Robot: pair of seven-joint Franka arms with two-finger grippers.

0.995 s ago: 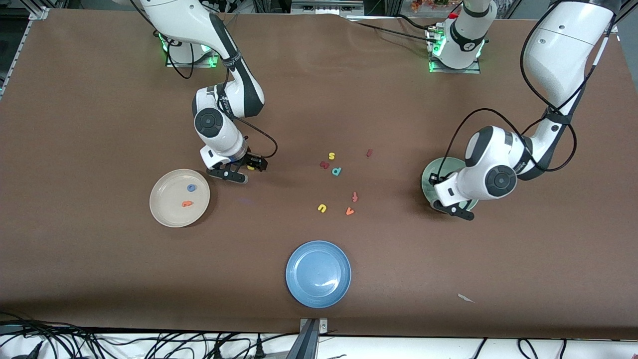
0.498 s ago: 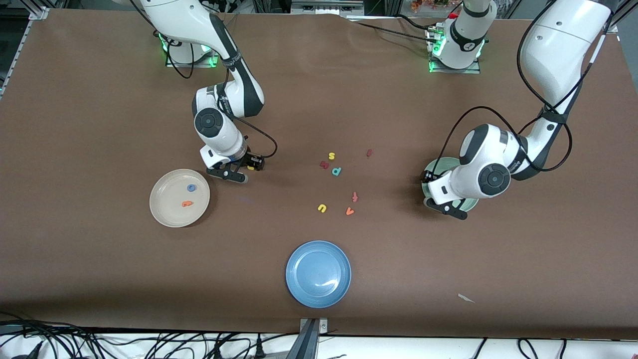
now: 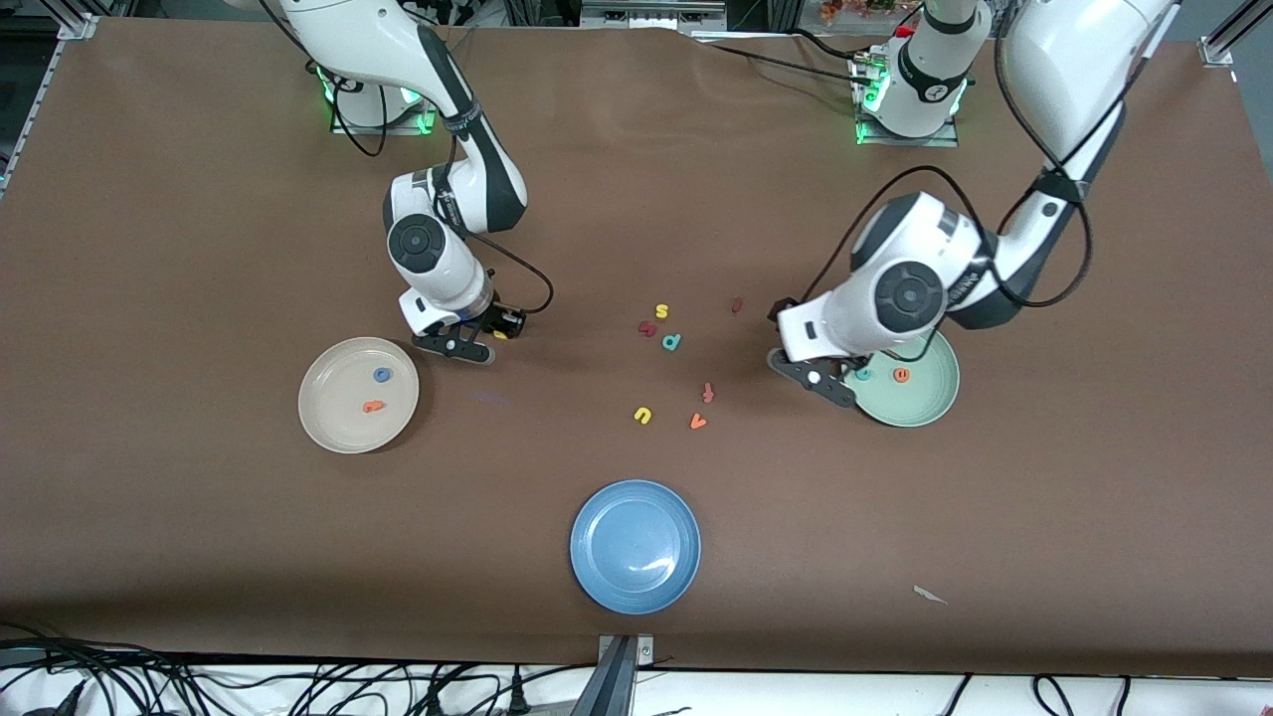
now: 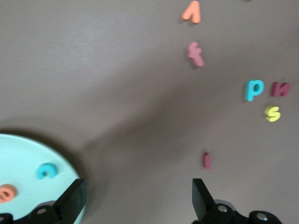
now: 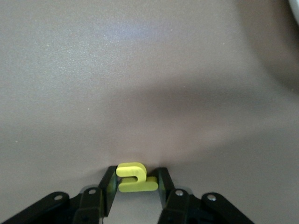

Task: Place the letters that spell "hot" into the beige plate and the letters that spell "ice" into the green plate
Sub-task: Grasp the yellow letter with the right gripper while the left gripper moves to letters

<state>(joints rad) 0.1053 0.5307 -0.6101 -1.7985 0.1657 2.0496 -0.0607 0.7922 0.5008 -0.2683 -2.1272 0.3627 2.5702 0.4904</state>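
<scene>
Brown worktop [image 3: 199,249] carries three plates and a scatter of small foam letters.

Right gripper [image 3: 487,336] – low over the worktop, at about 1 o'clock from the beige plate [image 3: 328,418]. Its jaws are closed on the yellow h [image 5: 134,177], one finger against each side of the letter, as the right wrist view shows. The beige plate holds the blue o [image 3: 382,374] and the orange t [image 3: 373,406], well apart from each other.

Left gripper [image 3: 796,348] – raised over the worktop just beside the green plate [image 3: 925,410], at about 9 o'clock from it. Its jaws stand wide apart and hold nothing. In the green plate lie the teal c [image 3: 864,374] and the orange e [image 3: 901,375], side by side and apart.

The dark red i [image 3: 737,305] lies on the bare worktop, at about 11 o'clock from the left gripper and clear of both plates.

Loose letters at mid-worktop: a yellow s [image 3: 661,311], a dark red n [image 3: 647,328] and a teal p [image 3: 672,342] in one close group; nearer the front camera, a dull red f [image 3: 708,393], an orange v [image 3: 698,422] and a yellow u [image 3: 642,415].

The blue plate [image 3: 636,546] sits at 6 o'clock from that group, nearest the front camera.
</scene>
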